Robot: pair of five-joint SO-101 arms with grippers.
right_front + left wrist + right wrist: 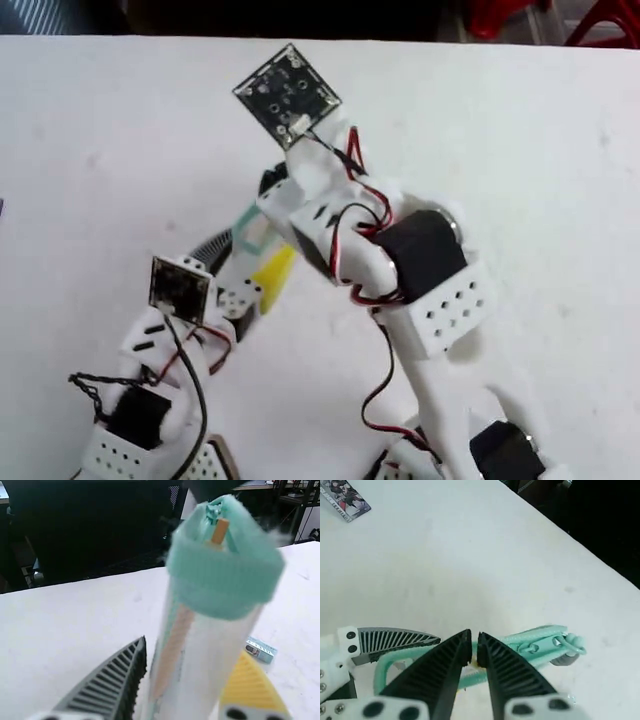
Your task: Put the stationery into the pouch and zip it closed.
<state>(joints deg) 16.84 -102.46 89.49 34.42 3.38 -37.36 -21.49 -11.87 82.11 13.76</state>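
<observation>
Two arms meet over one pouch [220, 580] near the middle of the white table [120, 130]. The pouch is clear-walled with a mint-green band round its top. It stands tilted in the left gripper [195, 647], which is clamped on its body: one grey ribbed finger [115, 680] presses one side and one yellow finger [247, 685] the other. One tan pencil [219, 530] pokes out of the mint mouth beside the zip, and its shaft shows through the clear wall below. The mouth is therefore not zipped shut at that point.

The right gripper [474, 644] sits at the pouch's zip end. Its two black ribbed fingers are drawn together to a thin slit, and the mint band runs beneath them. Whether they pinch the band I cannot tell. One zip pull [559, 644], a mint ring on a short chain of links, hangs just beside those fingers on the pouch's zip.

One small pale-blue packet [260, 650] lies flat on the table just past the yellow finger, its print too small to read. One card [345, 501] with a dark illustrated face lies well apart from the pouch, its lettering also too small to read. Whether packet and card are the same item I cannot tell.
</observation>
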